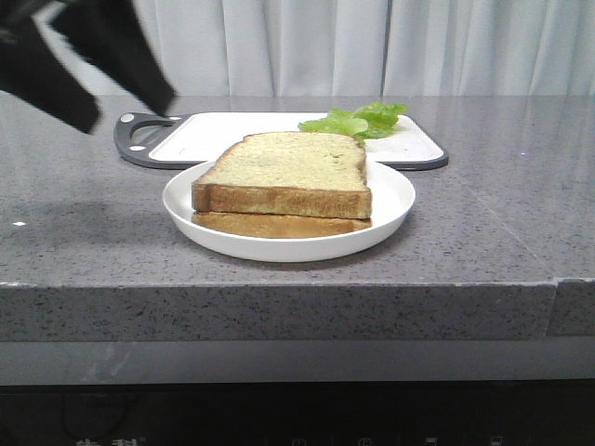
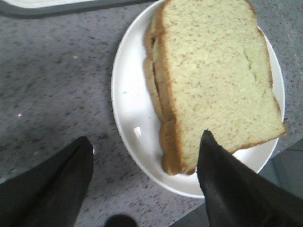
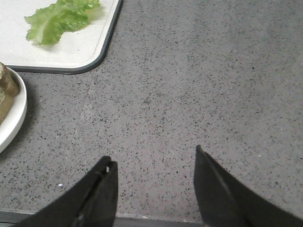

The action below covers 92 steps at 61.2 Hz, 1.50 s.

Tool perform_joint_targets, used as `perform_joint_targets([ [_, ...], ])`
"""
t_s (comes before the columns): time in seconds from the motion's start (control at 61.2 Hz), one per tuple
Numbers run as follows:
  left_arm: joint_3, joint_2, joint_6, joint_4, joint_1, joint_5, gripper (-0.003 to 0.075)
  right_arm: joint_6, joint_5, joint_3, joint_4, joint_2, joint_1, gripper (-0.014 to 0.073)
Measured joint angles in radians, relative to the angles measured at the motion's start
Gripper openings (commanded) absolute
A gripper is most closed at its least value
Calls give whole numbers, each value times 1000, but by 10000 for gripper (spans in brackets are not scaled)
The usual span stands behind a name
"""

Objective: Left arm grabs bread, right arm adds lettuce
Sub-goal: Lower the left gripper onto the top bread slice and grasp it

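the black wedge-fingered left gripper [image 2: 144,163], spread and empty above the thick golden-crusted bread slice [image 2: 215,80], seems mid-approach; descending and pinching comes next.

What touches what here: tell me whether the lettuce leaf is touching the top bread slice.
Apart. The right wrist view shows the lettuce lying on the white cutting board, with bare board and counter between it and the plate holding the bread.
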<state>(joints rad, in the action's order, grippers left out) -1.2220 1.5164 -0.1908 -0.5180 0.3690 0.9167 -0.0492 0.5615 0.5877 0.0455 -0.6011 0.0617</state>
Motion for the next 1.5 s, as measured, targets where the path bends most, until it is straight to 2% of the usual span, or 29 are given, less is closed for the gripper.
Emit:
perform_joint_targets([
  [0.327, -218, 228, -14, -136, 4, 137, 472, 0, 0, 0, 0, 0, 0, 395],
  [0.98, -234, 295, -28, -189, 7, 129, 468, 0, 0, 0, 0, 0, 0, 395],
  [1.061, -234, 301, -28, -191, 7, 129, 425, 0, 0, 0, 0, 0, 0, 395],
  [1.192, -234, 305, -28, -194, 7, 139, 309, 0, 0, 0, 0, 0, 0, 395],
  [1.502, -234, 308, -28, -195, 7, 149, 92, 0, 0, 0, 0, -1, 0, 395],
])
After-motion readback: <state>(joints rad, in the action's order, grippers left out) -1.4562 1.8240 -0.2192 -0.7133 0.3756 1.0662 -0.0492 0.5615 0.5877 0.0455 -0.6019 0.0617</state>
